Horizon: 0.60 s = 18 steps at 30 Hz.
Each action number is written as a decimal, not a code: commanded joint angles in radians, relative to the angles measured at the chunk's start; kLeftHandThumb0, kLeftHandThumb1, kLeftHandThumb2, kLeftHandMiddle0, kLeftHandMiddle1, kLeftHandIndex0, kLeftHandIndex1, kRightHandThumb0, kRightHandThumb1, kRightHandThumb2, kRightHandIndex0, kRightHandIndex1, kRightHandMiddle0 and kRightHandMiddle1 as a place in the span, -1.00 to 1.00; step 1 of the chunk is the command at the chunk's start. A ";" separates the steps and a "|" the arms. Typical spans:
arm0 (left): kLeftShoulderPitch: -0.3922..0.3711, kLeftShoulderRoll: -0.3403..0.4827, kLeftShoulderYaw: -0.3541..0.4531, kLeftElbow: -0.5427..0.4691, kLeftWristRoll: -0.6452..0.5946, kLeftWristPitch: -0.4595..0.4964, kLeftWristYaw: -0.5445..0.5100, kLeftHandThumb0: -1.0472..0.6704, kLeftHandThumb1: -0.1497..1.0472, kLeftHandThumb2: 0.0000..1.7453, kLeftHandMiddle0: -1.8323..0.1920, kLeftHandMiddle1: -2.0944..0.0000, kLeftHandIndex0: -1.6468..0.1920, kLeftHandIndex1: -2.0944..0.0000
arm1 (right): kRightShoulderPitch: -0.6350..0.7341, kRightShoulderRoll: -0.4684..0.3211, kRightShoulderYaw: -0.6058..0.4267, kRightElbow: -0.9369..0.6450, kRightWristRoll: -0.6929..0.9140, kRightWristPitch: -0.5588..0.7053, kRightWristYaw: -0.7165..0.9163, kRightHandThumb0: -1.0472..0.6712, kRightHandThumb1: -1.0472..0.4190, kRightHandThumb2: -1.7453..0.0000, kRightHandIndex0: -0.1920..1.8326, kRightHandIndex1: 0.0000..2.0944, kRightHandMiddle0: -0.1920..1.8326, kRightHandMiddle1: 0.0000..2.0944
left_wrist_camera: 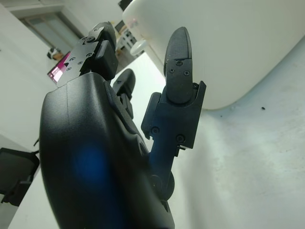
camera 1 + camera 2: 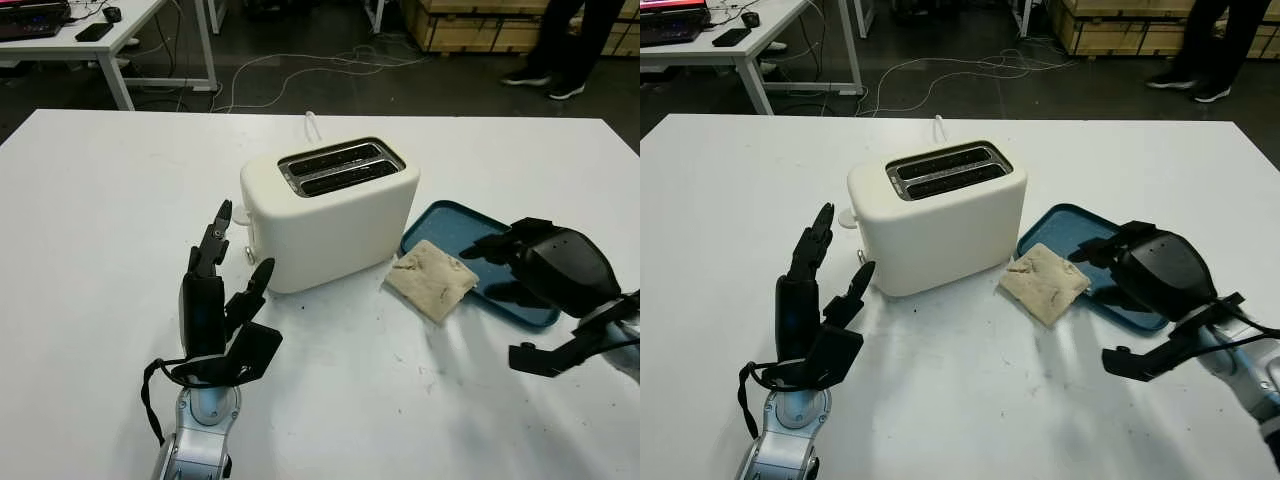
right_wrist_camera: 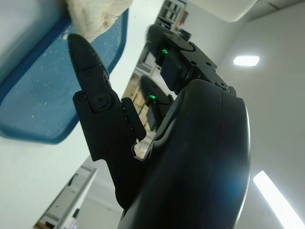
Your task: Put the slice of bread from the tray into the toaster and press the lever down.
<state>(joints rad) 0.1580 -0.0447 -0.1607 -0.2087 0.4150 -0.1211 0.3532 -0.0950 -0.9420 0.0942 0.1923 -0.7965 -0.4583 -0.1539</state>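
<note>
A cream two-slot toaster (image 2: 330, 215) stands mid-table, both slots empty, its lever (image 2: 250, 254) on the end facing my left hand. A pale slice of bread (image 2: 432, 280) lies half on the near-left edge of a blue tray (image 2: 450, 225), half on the table. My right hand (image 2: 545, 262) hovers open over the tray's right part, just right of the bread, holding nothing. My left hand (image 2: 222, 300) is open, upright above the table left of the toaster, fingertips (image 1: 178, 45) near its end wall.
The white table (image 2: 120, 200) stretches wide to the left and front. A white cord (image 2: 312, 125) runs behind the toaster. Beyond the table are another desk (image 2: 90, 40), floor cables, wooden pallets and a person's legs (image 2: 560, 50).
</note>
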 commanded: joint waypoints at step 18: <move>0.004 -0.002 0.006 -0.013 -0.002 0.006 -0.013 -0.30 0.79 -0.66 0.76 0.44 0.51 1.00 | -0.080 0.024 0.128 0.242 -0.200 -0.118 -0.372 -0.44 -0.55 1.00 -0.55 -0.96 -0.51 -0.97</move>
<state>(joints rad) 0.1602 -0.0447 -0.1575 -0.2126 0.4146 -0.1200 0.3460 -0.1440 -0.9332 0.2028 0.4019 -0.9742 -0.5576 -0.4777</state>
